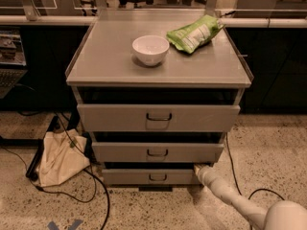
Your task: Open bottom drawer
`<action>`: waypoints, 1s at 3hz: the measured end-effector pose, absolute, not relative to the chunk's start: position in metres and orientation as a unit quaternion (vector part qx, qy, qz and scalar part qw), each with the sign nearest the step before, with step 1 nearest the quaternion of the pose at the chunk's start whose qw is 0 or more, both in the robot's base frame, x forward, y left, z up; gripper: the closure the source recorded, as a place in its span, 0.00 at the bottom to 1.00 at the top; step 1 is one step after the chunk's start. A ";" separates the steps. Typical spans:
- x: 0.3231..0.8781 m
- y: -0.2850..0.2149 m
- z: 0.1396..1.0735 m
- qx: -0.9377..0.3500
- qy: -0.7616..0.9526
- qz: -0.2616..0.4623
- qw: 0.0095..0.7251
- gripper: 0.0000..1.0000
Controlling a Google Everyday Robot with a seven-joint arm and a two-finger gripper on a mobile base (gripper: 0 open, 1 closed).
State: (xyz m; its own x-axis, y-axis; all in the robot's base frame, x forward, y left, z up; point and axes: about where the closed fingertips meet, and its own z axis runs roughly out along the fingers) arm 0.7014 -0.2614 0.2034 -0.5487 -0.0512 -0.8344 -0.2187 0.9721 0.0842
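The bottom drawer [129, 177] is the narrowest grey front, lowest on the cabinet, with a small dark loop handle [157, 177] at its centre. It stands out a little, with a dark gap above it. My gripper [198, 168] is at the drawer's right end, low by the floor, at the end of my pale arm [230, 198] that comes in from the lower right. Its tip touches or sits just beside the drawer's right corner. The mid-sized drawer [157, 152] and the widest drawer [158, 117] sit above.
A white bowl [150, 49] and a green bag [194, 33] lie on the cabinet top [105, 56]. A beige cloth bag [60, 157] and black cables [91, 181] lie on the floor at the left. A cable [232, 162] runs down the right side.
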 end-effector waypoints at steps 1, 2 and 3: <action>0.701 -0.261 0.203 -0.077 0.875 0.089 0.469 1.00; 0.700 -0.257 0.195 -0.084 0.899 0.094 0.420 1.00; 0.687 -0.255 0.190 -0.088 0.922 0.103 0.363 1.00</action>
State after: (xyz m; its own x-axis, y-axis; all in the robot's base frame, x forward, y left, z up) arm 0.6868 -0.2551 0.1900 -0.7211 -0.0882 -0.6872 -0.2373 0.9633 0.1254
